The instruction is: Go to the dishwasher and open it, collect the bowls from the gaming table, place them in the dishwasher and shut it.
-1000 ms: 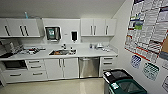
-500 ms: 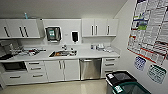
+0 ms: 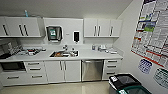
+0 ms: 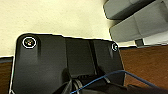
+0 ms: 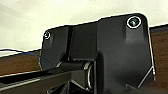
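A small kitchenette is lying ahead, and the dishwasher (image 3: pixel 92 70) is sitting shut under the white counter (image 3: pixel 90 54), its steel front facing into the room with the bar handle running across near its top edge. Taking the dishwasher as the marker: the sink (image 3: pixel 64 53) is set into the counter just above and to its left, with the faucet (image 3: pixel 65 47) standing behind the basin. A pair of white cabinet doors (image 3: pixel 63 71) is touching the dishwasher's left side, and a stack of drawers (image 3: pixel 111 69) is touching its right. Further left, past another set of drawers, a dark oven-like appliance (image 3: pixel 12 66) is built in under the counter. High above the dishwasher white wall cabinets (image 3: pixel 102 27) are hanging, and to their left a paper towel dispenser (image 3: pixel 54 33) and a black soap dispenser (image 3: pixel 76 36) are fixed to the wall. Small bottles and clutter (image 3: pixel 101 47) are standing on the counter directly over the dishwasher. To its right and nearer to me, a black-topped bin (image 3: pixel 123 82) is standing against the side wall, under a spread of posters (image 3: pixel 152 30).

Whether either gripper is wide or narrow I cannot tell; both wrist views are looking past dark robot plates at pale floor and brown surface.
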`<state>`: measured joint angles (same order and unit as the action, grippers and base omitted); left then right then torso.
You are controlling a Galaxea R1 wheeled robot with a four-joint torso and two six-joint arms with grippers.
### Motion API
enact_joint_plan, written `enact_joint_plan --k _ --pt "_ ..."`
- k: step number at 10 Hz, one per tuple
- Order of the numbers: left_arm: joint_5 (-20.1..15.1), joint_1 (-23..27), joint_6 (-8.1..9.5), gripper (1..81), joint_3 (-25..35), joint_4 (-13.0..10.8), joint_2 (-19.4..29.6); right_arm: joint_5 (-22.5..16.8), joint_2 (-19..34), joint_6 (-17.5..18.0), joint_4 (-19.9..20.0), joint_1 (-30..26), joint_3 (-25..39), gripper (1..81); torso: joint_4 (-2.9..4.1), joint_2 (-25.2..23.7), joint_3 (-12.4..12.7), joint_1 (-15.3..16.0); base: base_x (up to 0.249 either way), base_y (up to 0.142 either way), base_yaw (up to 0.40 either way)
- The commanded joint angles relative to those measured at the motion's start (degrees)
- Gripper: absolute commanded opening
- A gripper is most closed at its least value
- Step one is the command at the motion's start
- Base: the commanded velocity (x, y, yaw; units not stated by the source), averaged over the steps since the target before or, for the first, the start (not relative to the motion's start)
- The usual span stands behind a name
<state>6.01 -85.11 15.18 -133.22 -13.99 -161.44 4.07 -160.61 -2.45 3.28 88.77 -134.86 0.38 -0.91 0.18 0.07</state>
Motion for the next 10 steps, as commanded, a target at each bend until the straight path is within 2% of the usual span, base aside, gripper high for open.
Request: enact_joint_plan --k 1,3,10 --pt "-2.05 3.16 -0.06 81.1 0.94 -0.86 0.15 -2.84 1.41 -0.01 -0.29 -3.03 0.49 81.1 0.0 0.0 0.0 0.0 0.122 0.063 0.0" --pt "-2.05 3.24 -0.06 81.1 0.94 -0.86 0.06 -2.84 1.41 -0.01 -0.3 -3.03 0.49 81.1 0.0 -0.02 0.0 -0.05 0.122 0.062 0.0" --pt "-2.05 3.24 -0.06 81.1 0.94 -0.86 -0.02 -2.84 1.41 -0.01 -0.3 -2.94 0.49 81.1 0.0 0.0 -0.02 -0.05 0.122 0.0 0.0"
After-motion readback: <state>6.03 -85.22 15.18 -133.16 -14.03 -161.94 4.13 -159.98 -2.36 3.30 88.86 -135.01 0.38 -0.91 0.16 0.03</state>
